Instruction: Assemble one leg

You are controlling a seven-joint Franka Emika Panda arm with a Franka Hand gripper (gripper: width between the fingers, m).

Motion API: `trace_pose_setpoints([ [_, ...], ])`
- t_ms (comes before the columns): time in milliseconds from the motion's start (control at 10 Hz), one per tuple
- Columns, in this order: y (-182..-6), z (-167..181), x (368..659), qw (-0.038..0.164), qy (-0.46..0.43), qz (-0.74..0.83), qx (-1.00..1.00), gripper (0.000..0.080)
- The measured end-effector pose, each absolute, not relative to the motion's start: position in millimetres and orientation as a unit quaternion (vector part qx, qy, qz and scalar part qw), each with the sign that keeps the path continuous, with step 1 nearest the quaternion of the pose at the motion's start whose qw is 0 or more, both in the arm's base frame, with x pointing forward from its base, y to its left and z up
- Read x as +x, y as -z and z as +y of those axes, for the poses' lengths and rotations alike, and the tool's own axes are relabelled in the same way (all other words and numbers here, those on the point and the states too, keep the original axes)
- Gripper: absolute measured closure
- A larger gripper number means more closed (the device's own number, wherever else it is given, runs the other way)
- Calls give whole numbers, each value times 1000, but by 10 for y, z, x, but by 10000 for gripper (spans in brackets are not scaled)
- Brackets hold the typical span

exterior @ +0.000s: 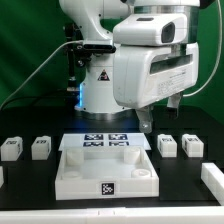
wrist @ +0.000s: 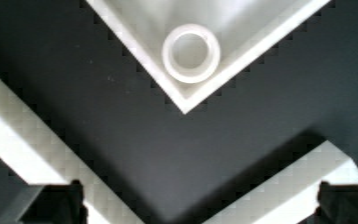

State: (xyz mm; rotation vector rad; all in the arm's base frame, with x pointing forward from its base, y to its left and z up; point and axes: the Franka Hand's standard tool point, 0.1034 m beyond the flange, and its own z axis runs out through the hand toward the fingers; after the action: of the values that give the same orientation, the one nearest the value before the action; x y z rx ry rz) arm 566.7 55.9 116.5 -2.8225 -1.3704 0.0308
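Observation:
My gripper (exterior: pixel 162 112) hangs above the table, just off a corner of the large flat white panel (exterior: pixel 105 170), open and empty. In the wrist view the two dark fingertips (wrist: pixel 51 205) stand wide apart with white strips and dark table between them; the gripper (wrist: pixel 197 208) holds nothing. A corner of the panel with a round socket (wrist: pixel 192 52) lies ahead of the fingers. Several small white legs with tags rest on the table: two at the exterior view's left (exterior: pixel 41 148) and two at its right (exterior: pixel 167 145), none touched.
The marker board (exterior: pixel 105 142) lies behind the panel, in front of the robot base. Another white part (exterior: pixel 211 178) lies at the exterior view's right edge. White strips (wrist: pixel 16 130) cross the wrist view beside the fingers.

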Motion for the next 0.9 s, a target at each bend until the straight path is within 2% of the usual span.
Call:
trace_pose_setpoints([
  [900,-1157,559,5663,3,-10,-453,-891,150],
])
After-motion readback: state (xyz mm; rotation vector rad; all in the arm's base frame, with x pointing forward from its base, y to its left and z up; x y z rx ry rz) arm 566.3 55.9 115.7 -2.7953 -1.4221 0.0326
